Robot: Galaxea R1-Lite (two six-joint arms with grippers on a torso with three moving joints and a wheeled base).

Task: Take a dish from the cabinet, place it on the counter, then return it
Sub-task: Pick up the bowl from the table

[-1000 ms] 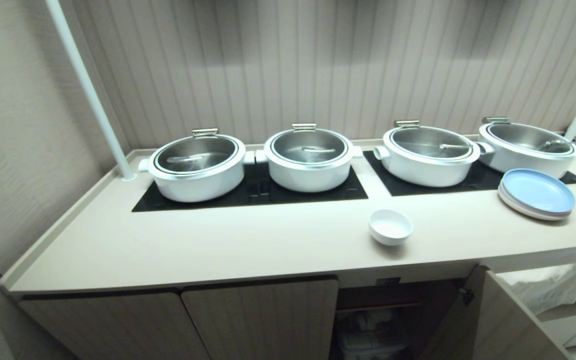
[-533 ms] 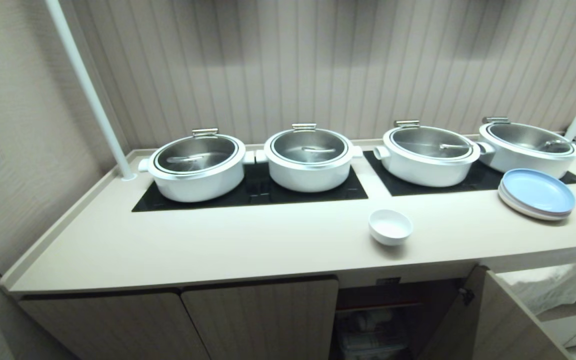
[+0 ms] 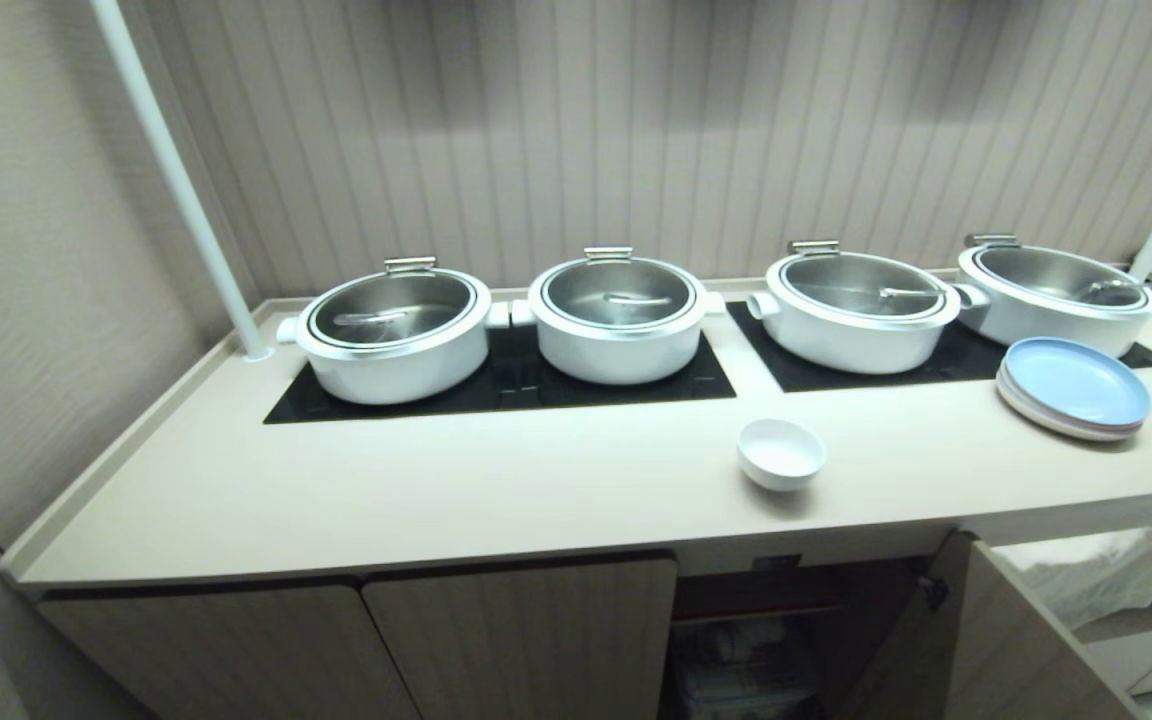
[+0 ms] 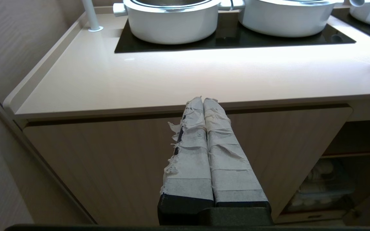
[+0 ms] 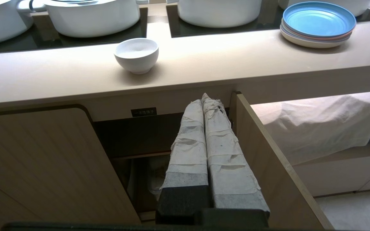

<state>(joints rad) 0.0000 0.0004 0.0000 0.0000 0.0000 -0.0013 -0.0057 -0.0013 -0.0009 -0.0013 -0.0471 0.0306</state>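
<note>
Nothing's moved: dish (image 5: 136, 54) sits on the counter (image 5: 59, 80) ahead of the right gripper (image 5: 206, 99), jaws together. Left gripper (image 4: 203, 101) pinched together too. Glossy bowl could slip during regrasp!

A vertically ribbed grey-beige wall panel (image 3: 636, 130) rises at the far side; a textured beige side wall (image 3: 26, 250) stands left, crossed by a slanted white pole (image 3: 176, 180).

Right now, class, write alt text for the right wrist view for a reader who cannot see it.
The shut right gripper hangs empty before the open cabinet, below the small white dish standing upright on the counter. A stack of plates, blue on top, sits further along the counter.
</note>
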